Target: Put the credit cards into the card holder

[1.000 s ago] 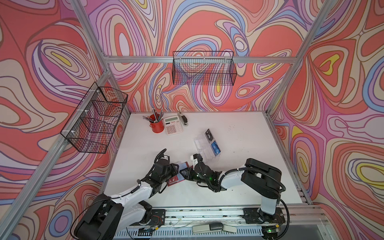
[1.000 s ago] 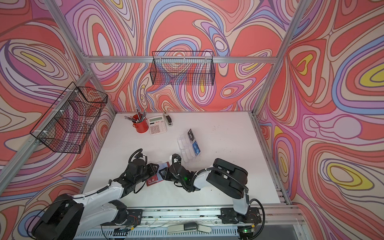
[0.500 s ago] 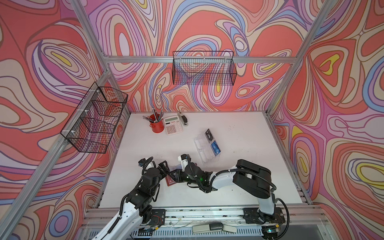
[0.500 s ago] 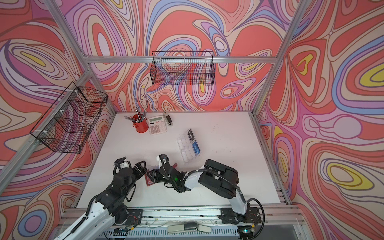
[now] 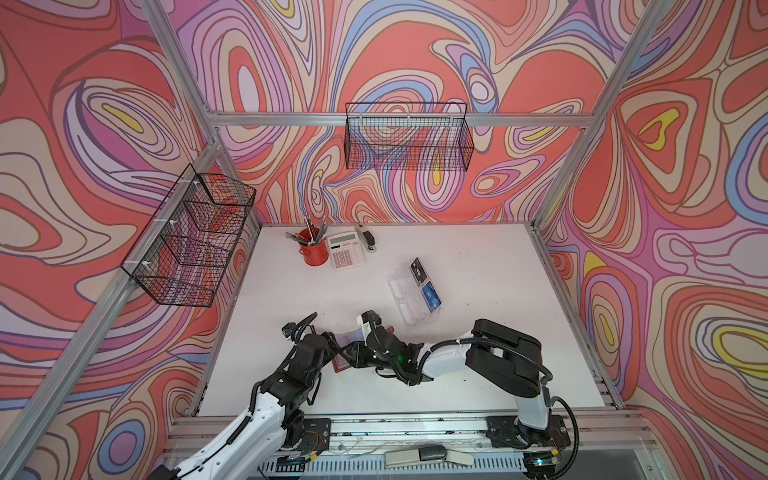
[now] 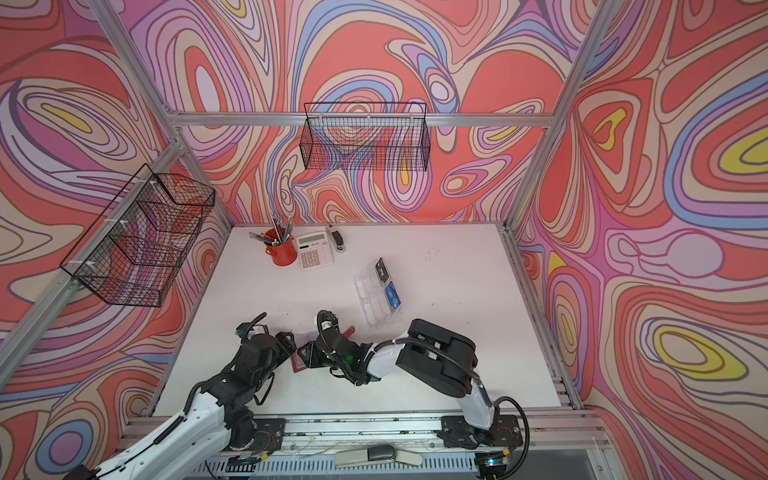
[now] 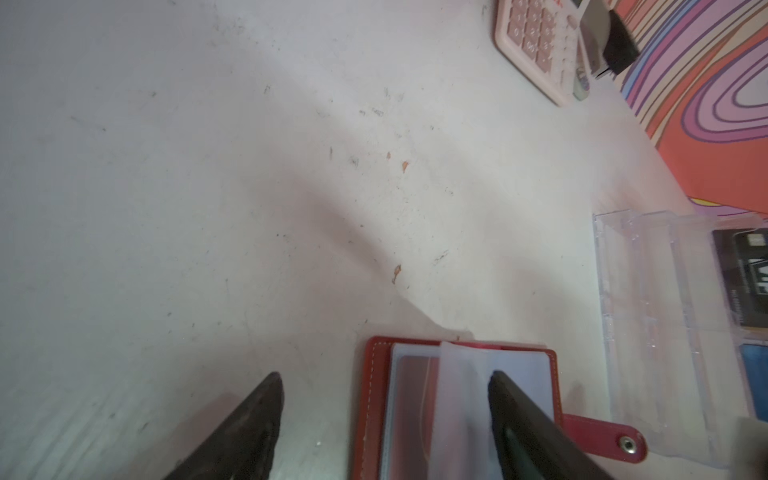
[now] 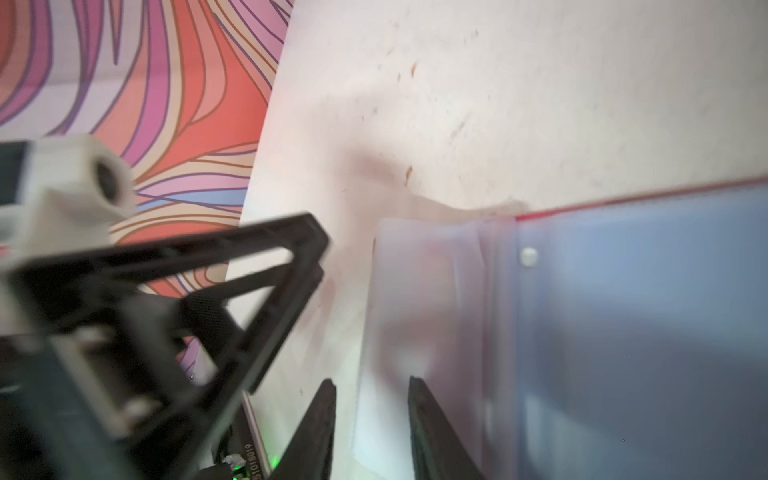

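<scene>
Lying open at lower centre of a top view, the card holder (image 5: 340,365) is flanked by both grippers. The left gripper (image 7: 384,374) is spread wide and empty, one finger (image 7: 523,415) poised over the holder, presumably to steady it. The right gripper (image 8: 370,380) is narrowly parted astride a raised clear sleeve (image 8: 415,291), apparently unclamped, seemingly to expose a pocket. Two credit cards (image 5: 431,296) are kept in the clear stand (image 5: 401,291), right of centre.

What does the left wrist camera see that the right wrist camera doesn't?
Only the left wrist view: the calculator, the clear stand holding a black VIP card and a blue card, and the holder's red snap tab. Only the right wrist view: the left arm's white camera and the right gripper. Both: the red card holder, open on the white table.
</scene>
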